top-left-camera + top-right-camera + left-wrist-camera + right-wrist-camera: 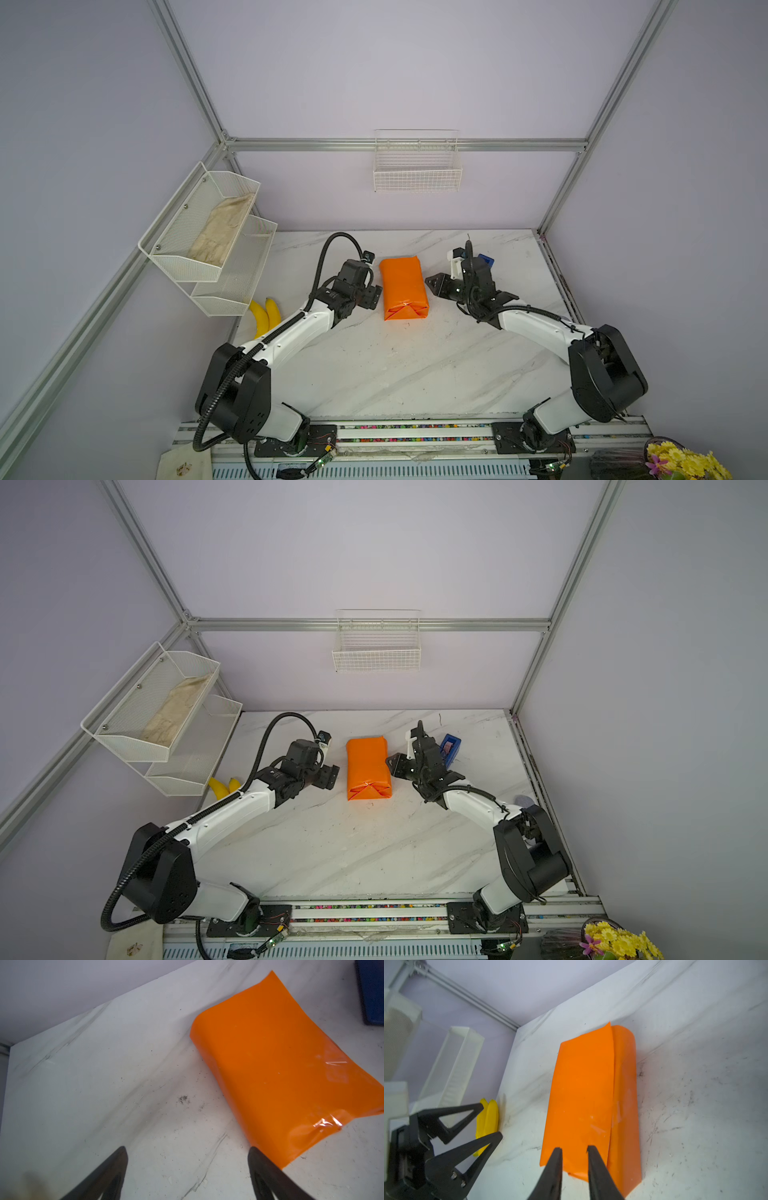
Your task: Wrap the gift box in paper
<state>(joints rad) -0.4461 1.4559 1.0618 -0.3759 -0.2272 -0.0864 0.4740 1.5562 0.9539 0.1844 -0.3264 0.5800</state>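
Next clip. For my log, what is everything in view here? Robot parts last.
paper: one, orange, folded into a taped parcel at the table's middle, between the grippers
gift box: none visible; likely inside the parcel
tape dispenser: one, blue, behind the right gripper
bananas: two, yellow, table's left edge, below the shelf
mesh shelf: one, white, two tiers, left wall
cloth: one, beige, shelf's upper tier
wire basket: one, white, back wall
flowers: one bunch, yellow and purple, near right corner
table: one, white marble
left gripper: black, open, left of the parcel, empty
right gripper: black, jaws slightly apart, at the parcel's right side, empty
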